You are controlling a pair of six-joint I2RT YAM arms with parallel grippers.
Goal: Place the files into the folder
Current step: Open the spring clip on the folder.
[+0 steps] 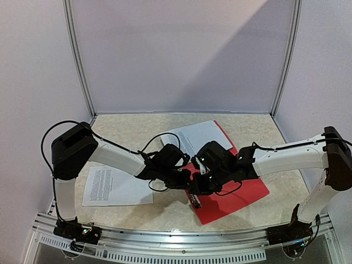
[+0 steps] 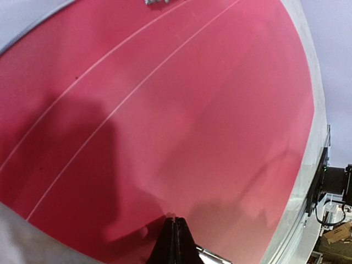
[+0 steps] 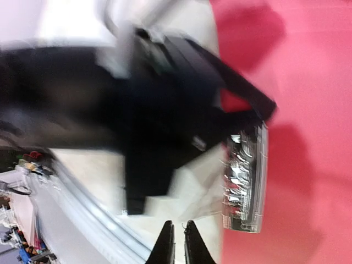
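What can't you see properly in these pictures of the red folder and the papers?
- Top view: the left gripper and right gripper cover the thin red plastic folder's left edge; any grip is hidden.
- Top view: print on the white paper sheets is too small to read.
- Right wrist view: blur smears the folder's whitish label strip.

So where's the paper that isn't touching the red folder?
In the top view, that paper lies flat on the left side of the table, beside the left arm, with the red folder off to its right.
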